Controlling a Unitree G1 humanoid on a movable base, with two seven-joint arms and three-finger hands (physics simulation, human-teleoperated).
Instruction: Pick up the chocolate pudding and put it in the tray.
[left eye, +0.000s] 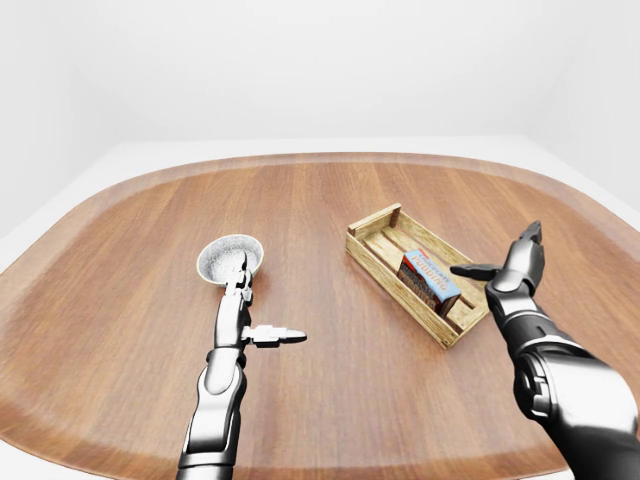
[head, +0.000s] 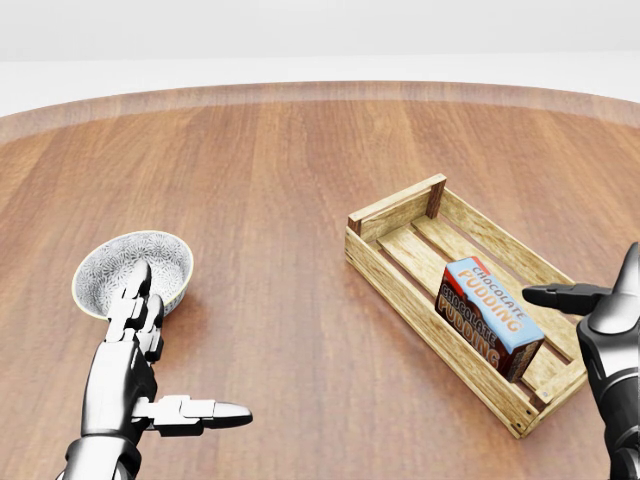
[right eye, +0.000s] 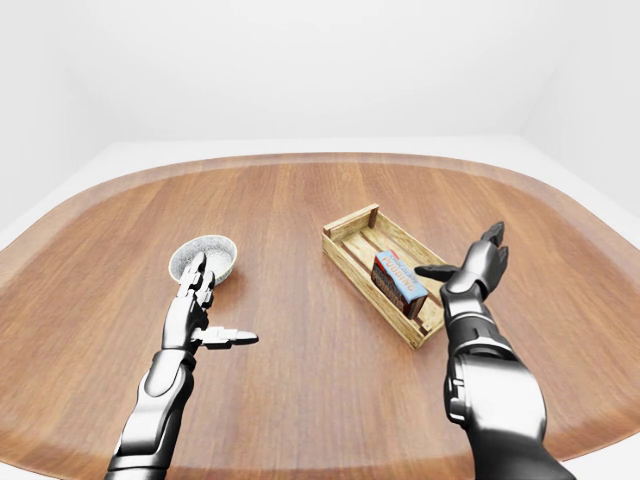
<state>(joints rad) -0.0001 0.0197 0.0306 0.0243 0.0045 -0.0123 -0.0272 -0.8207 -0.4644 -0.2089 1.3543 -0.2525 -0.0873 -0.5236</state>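
- Head view shows the chocolate pudding (head: 488, 315) box lying inside the wooden tray (head: 392, 218), at the centre right of the frame, propped at a tilt against the tray's lower wall.
- The placing looks done, judging by how things lie; the sound finish would be drawing the right hand clear without clipping the tray's rim or nudging the box.
- The right hand (head: 600, 305) stands at the right edge, just beside the tray, fingers spread, thumb pointing left toward the box, gripping nothing.
- The left hand (head: 150, 370) hovers low at the lower left over the surface (head: 280, 170), fingers spread and empty, its fingertips near the patterned bowl (head: 133, 268).
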